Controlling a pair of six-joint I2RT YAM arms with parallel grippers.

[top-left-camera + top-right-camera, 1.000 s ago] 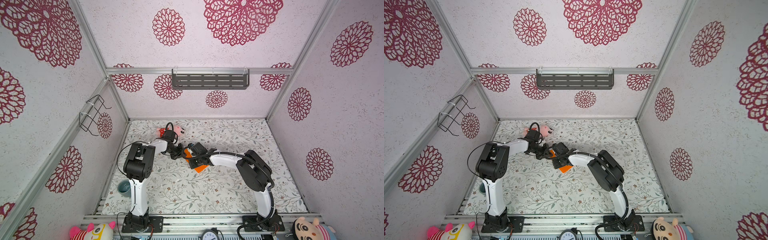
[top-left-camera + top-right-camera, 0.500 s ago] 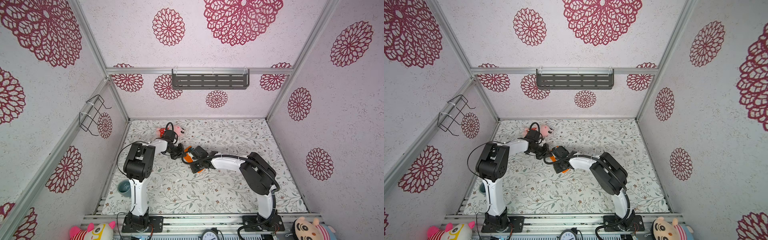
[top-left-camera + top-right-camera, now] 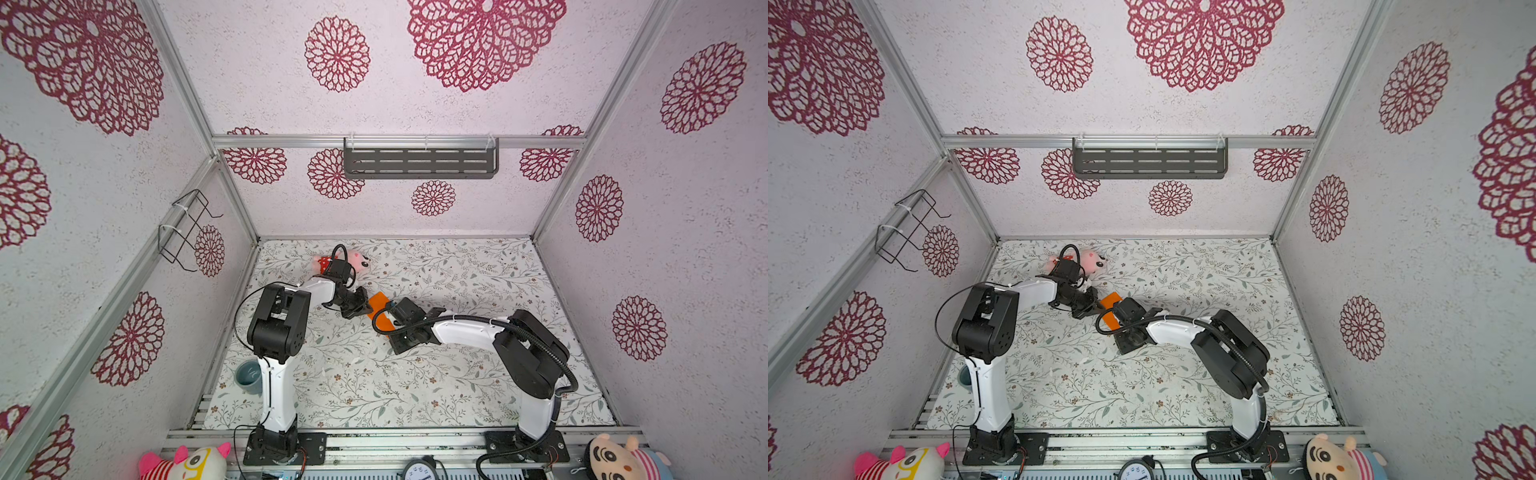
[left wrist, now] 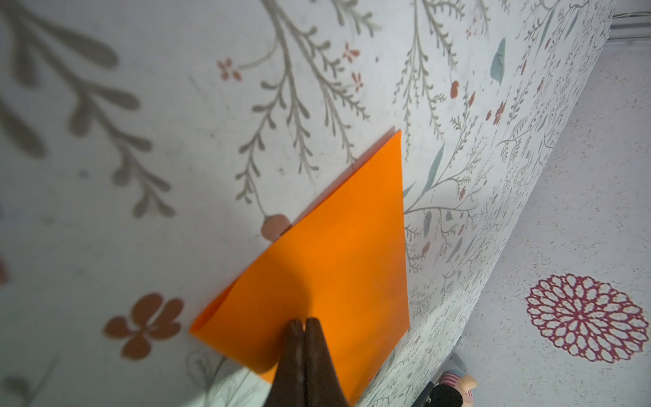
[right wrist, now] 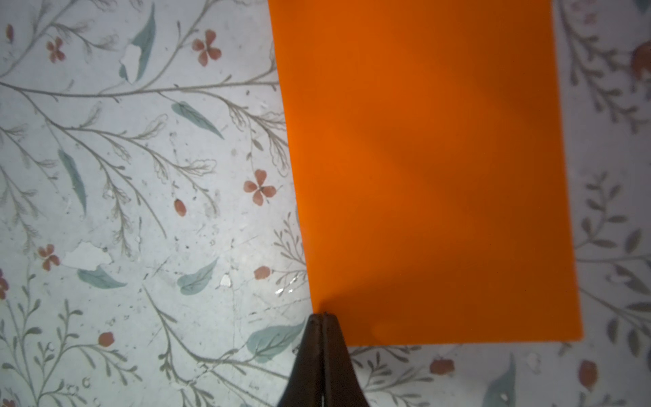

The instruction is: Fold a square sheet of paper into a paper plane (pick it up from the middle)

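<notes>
The square sheet of paper [image 5: 422, 158] is bright orange and lies flat on the floral table, doubled over into a rectangle; two layers show at one edge in the left wrist view [image 4: 334, 253]. In both top views only a small part of it [image 3: 379, 300] [image 3: 1111, 300] shows between the two wrists. My left gripper [image 4: 303, 321] is shut, its tips resting on top of the sheet. My right gripper [image 5: 322, 314] is shut too, tips down at the sheet's long edge near a corner. No paper plane is in view.
A pink plush toy [image 3: 357, 259] lies just behind the left wrist. A blue-grey cup [image 3: 248, 376] stands by the left arm's base. Two plush toys [image 3: 183, 463] [image 3: 619, 459] sit at the front rail. A grey rack [image 3: 419, 162] hangs on the back wall.
My right gripper has slid along the sheet towards the front of the table, uncovering its far part. The left gripper has stayed put on the paper.
</notes>
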